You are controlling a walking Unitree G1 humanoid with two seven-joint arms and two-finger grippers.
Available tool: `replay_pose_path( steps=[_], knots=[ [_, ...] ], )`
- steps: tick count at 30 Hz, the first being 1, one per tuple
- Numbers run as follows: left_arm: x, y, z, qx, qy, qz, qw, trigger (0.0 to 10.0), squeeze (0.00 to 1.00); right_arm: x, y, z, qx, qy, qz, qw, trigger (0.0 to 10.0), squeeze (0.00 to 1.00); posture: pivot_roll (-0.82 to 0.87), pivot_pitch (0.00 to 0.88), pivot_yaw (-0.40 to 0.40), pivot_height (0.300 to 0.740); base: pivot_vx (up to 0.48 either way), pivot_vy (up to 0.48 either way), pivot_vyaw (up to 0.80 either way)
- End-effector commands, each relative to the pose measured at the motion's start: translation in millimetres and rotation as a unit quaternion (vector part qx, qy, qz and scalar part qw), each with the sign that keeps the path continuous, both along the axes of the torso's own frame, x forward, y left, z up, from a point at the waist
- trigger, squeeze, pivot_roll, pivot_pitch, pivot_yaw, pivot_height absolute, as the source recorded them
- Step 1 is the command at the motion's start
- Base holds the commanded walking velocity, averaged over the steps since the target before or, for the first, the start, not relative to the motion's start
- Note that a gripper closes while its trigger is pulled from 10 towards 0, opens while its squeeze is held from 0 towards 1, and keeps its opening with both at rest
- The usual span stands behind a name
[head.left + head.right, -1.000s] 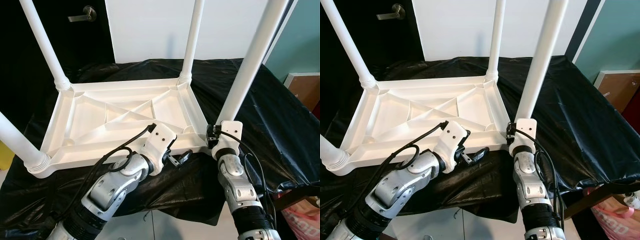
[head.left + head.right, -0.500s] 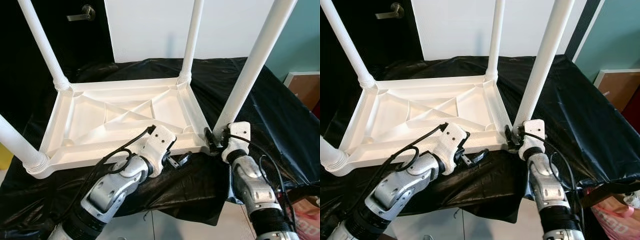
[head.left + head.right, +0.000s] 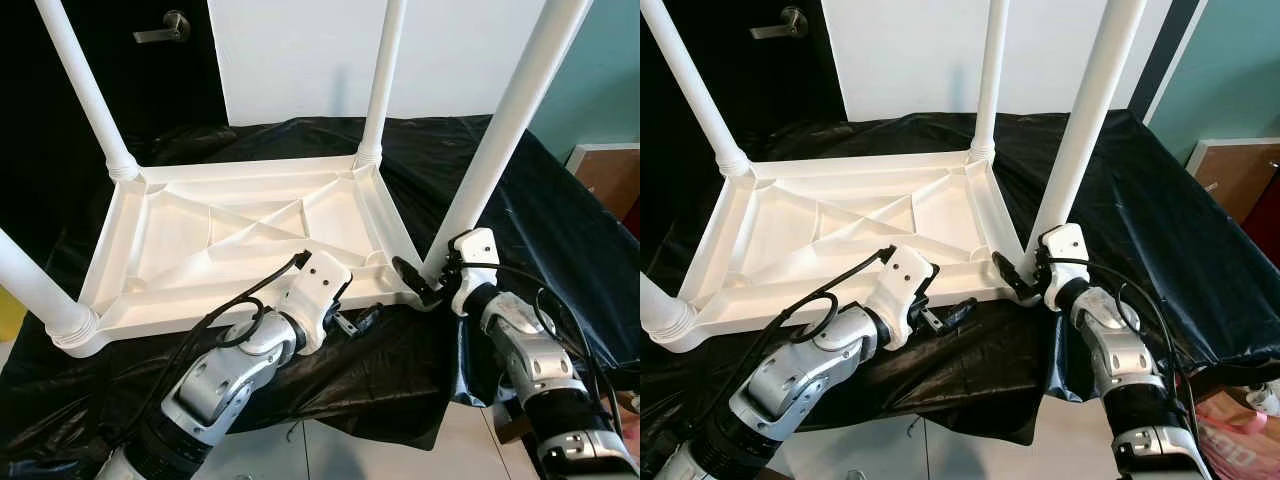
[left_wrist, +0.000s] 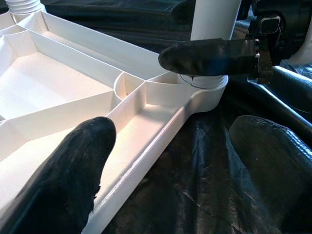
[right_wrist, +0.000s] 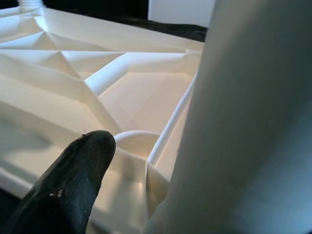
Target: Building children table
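A white plastic children's table lies upside down on a black sheet, its legs pointing up. My left gripper is open at the front rim: one finger is over the ribbed underside, the other over the sheet. My right gripper is at the foot of the near right leg, coming in from the right. One of its fingers reaches across the leg's base. In the right wrist view a gap shows between that finger and the leg; the other finger is hidden.
The black sheet drapes over the worktop's front edge, with pale floor below. A dark door with a lever handle is at the back left, and a white wall behind. A wooden cabinet and a pink bag stand on the right.
My right arm has swung out to the right; its wrist went from in front of the near right leg to that leg's right side. The left arm has stayed put.
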State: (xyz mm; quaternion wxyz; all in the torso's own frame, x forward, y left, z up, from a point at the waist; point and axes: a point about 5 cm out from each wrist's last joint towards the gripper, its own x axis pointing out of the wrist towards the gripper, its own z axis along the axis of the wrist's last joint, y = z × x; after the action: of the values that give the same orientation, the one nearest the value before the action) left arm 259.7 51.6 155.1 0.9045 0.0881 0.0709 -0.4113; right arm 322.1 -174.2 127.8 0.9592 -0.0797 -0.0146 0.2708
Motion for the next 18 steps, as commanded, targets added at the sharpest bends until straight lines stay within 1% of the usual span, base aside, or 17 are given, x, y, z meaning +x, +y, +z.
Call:
replay_pose_path(
  steps=[1, 3, 6, 11, 12, 13, 14, 15, 18],
  knots=[
    [-8.0, -6.0, 1.5, 0.000, 0.008, -0.064, 0.998, 10.0, 0.00, -0.1, -2.4, -1.7, -0.003, 0.005, 0.008, 1.000, 10.0, 0.00, 0.01, 0.042, -0.060, 0.740, 0.000, 0.000, 0.00],
    [-8.5, -6.4, 1.5, -0.001, 0.008, -0.065, 0.998, 10.0, 0.00, -0.2, -3.1, -1.8, -0.003, 0.005, 0.011, 1.000, 10.0, 0.00, 0.01, 0.042, -0.060, 0.740, 0.000, 0.000, 0.00],
    [-6.3, -4.6, 3.9, -0.004, 0.007, -0.061, 0.998, 10.0, 0.00, -1.6, 1.5, -5.3, -0.005, 0.011, 0.037, 0.999, 10.0, 0.00, 0.01, 0.032, -0.052, 0.740, 0.000, 0.000, 0.00],
    [-5.7, -2.8, 1.9, 0.000, 0.010, -0.060, 0.998, 10.0, 0.00, -1.4, 1.8, -6.5, -0.004, 0.014, 0.046, 0.999, 10.0, 0.00, 0.00, 0.028, -0.039, 0.740, 0.000, 0.000, 0.00],
    [-4.4, -2.5, 3.1, 0.003, 0.008, -0.063, 0.998, 10.0, 0.00, -0.1, 1.4, -5.8, -0.005, 0.013, 0.048, 0.999, 6.4, 0.00, -0.01, 0.027, -0.032, 0.740, 0.000, 0.000, 0.00],
    [-3.9, -2.4, 4.5, 0.006, 0.005, -0.066, 0.998, 10.0, 0.00, 0.6, 0.8, -5.2, -0.006, 0.012, 0.050, 0.999, 3.1, 0.00, -0.01, 0.032, -0.030, 0.740, 0.000, 0.000, 0.00],
    [-3.9, -2.4, 4.5, 0.006, 0.005, -0.066, 0.998, 10.0, 0.00, 0.6, 0.8, -5.2, -0.006, 0.012, 0.050, 0.999, 3.1, 0.00, -0.01, 0.032, -0.030, 0.740, 0.000, 0.000, 0.00],
    [-4.1, -2.6, 4.6, 0.001, 0.007, -0.067, 0.998, 10.0, 0.00, 0.2, -1.0, -6.6, -0.007, 0.014, 0.048, 0.999, 0.0, 0.00, -0.02, 0.041, -0.030, 0.740, 0.000, 0.000, 0.00],
    [-4.3, -3.0, 3.1, 0.004, 0.009, -0.067, 0.998, 10.0, 0.00, -0.9, -2.4, -8.1, -0.005, 0.017, 0.046, 0.999, 0.0, 0.00, -0.02, 0.022, -0.029, 0.740, 0.000, 0.000, 0.00]
  ],
)
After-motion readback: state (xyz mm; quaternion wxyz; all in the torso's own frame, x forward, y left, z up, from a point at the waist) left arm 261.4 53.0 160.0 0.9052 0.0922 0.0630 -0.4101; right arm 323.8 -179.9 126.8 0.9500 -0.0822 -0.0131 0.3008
